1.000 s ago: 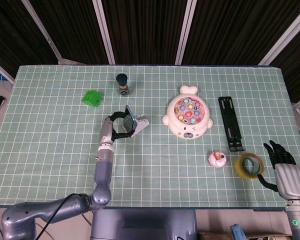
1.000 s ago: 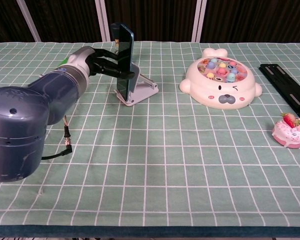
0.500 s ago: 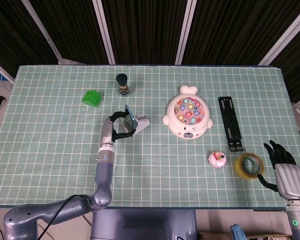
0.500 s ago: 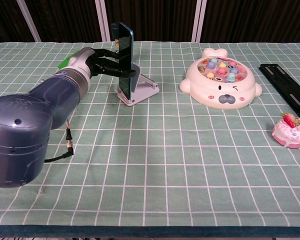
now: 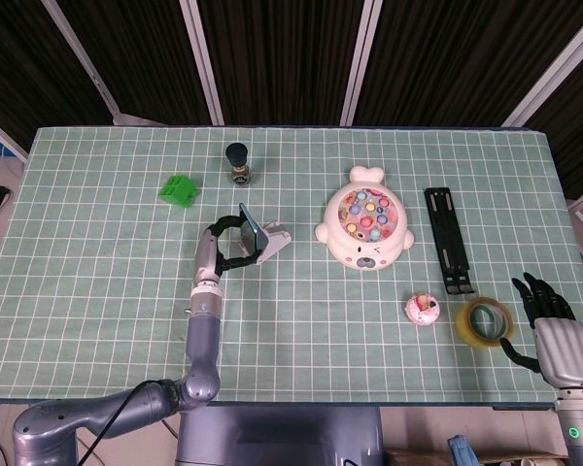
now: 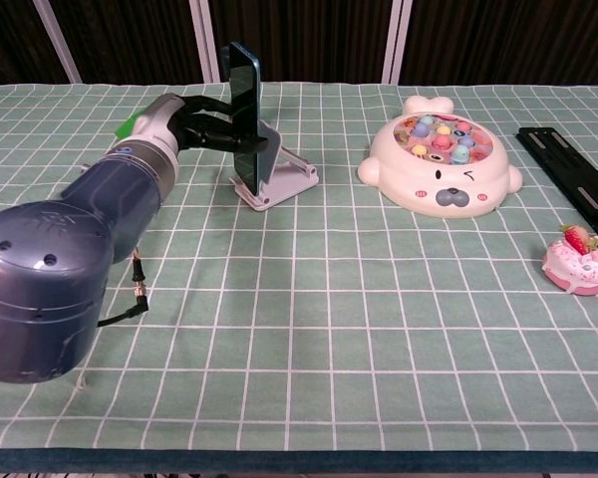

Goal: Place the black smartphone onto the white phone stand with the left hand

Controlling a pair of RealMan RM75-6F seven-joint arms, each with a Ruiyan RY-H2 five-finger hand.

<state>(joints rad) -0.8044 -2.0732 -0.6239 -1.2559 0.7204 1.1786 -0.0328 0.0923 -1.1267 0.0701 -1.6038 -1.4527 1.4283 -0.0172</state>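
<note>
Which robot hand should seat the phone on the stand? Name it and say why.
Left: the left robot hand already holds the black smartphone at the white phone stand; the right robot hand rests far off, by the tape roll.

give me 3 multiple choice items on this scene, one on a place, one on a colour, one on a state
1. Where is the tape roll?
A. beside the green block
B. near the right hand
C. on the fish toy

2. What colour is the block?
A. green
B. red
C. yellow

3. What is the left hand doing?
A. lying flat, holding nothing
B. gripping the doughnut
C. holding the phone at the stand

Key: 1 B, the roll lies just left of the right hand. 2 A, plainly green. 3 C, its fingers grip the phone, whose lower edge is at the stand.
</note>
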